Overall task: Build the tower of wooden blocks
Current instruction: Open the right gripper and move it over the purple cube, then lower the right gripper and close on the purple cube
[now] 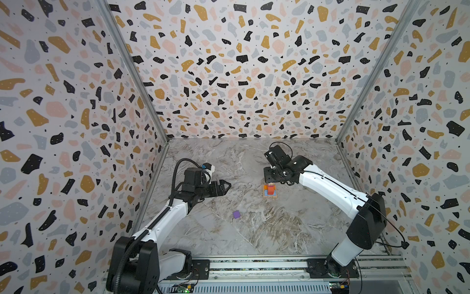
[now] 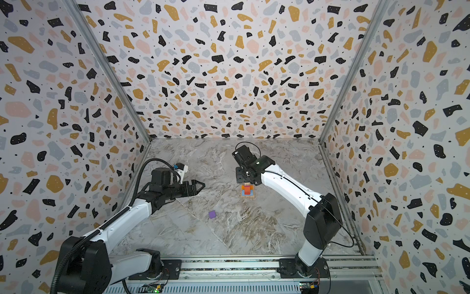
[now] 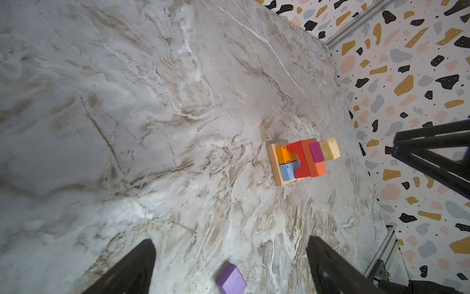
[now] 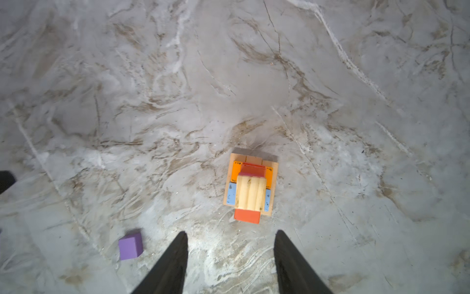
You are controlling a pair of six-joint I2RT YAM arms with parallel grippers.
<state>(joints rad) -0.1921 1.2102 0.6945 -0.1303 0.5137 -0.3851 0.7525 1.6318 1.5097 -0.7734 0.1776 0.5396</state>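
While the purple cube (image 4: 130, 245) lies loose on the marble table (image 1: 254, 229), well apart from the stack, the tower (image 4: 250, 187) stands right of the table's middle. It has a tan plank base, an orange and blue layer, red blocks, a magenta piece and a pale ridged wooden block on top. The right gripper (image 4: 232, 232) hangs just above it with its jaws parted and nothing between them, so the pale block's placing looks done. The left gripper (image 3: 230, 240) is spread wide and empty, hovering near the cube. I judge the cube to be the last piece. Fetching it calls for a square pinch across flat faces, then a gentle, centred set-down on that narrow ridged top. Small dark marks show on the orange and blue blocks, too small to read.
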